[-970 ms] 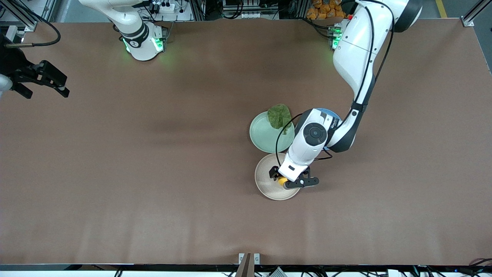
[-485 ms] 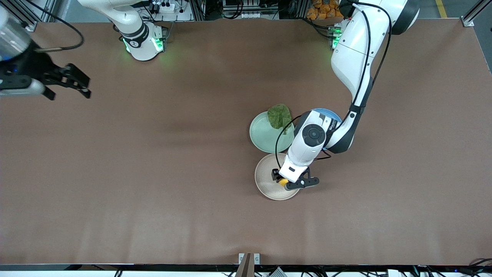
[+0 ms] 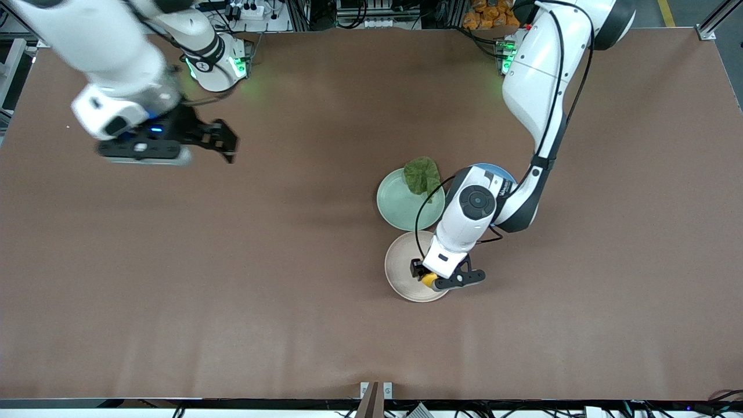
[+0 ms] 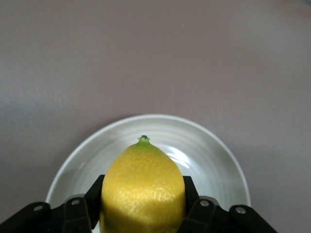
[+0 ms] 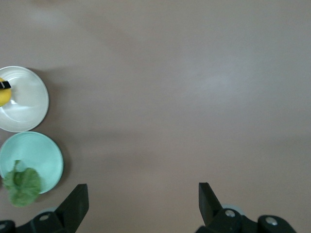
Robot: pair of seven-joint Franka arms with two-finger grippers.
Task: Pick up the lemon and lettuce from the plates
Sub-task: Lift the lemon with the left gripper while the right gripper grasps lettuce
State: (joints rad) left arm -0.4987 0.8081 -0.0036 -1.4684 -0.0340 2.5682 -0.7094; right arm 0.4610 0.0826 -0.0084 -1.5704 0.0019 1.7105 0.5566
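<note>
My left gripper (image 3: 427, 277) is shut on the yellow lemon (image 3: 429, 280) over the beige plate (image 3: 400, 273). In the left wrist view the lemon (image 4: 143, 189) sits between the black fingers, pointed tip out, with the plate's rim (image 4: 214, 145) under it. The dark green lettuce (image 3: 422, 174) lies on the rim of the mint green plate (image 3: 397, 208), which touches the beige plate and lies farther from the front camera. My right gripper (image 3: 227, 143) is open and empty, over bare table toward the right arm's end. The right wrist view shows the lettuce (image 5: 22, 187), mint plate (image 5: 41, 150), beige plate (image 5: 26, 104) and lemon (image 5: 3, 95).
A blue plate (image 3: 500, 170) lies beside the mint plate, mostly hidden under the left arm. The brown table (image 3: 232, 261) is bare elsewhere.
The right arm has swung from the table's edge in over the table toward the plates. The left gripper has stayed over the beige plate, closing tighter on the lemon.
</note>
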